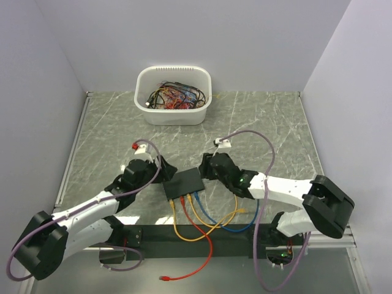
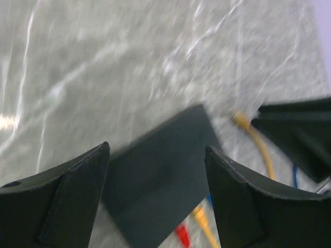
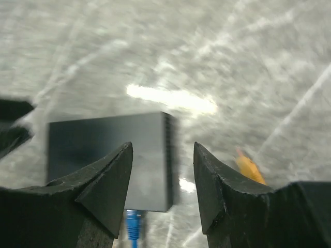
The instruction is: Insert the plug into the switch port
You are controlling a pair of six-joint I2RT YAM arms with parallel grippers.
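The black switch box (image 1: 184, 182) lies flat mid-table, also seen in the left wrist view (image 2: 160, 175) and the right wrist view (image 3: 103, 150). Yellow, red and blue cables run into its near edge, where the switch ports are; the sockets themselves are hidden. A blue plug (image 3: 133, 223) sits in that edge (image 1: 197, 196). My left gripper (image 1: 162, 173) (image 2: 156, 147) is open at the box's left end, empty. My right gripper (image 1: 207, 166) (image 3: 163, 144) is open at the right end, holding nothing.
A white tub (image 1: 174, 95) full of tangled cables stands at the back. A loose yellow plug (image 1: 242, 210) (image 3: 248, 168) lies on the table right of the box. A red cable end (image 1: 164, 278) rests by the black base bar (image 1: 190, 242).
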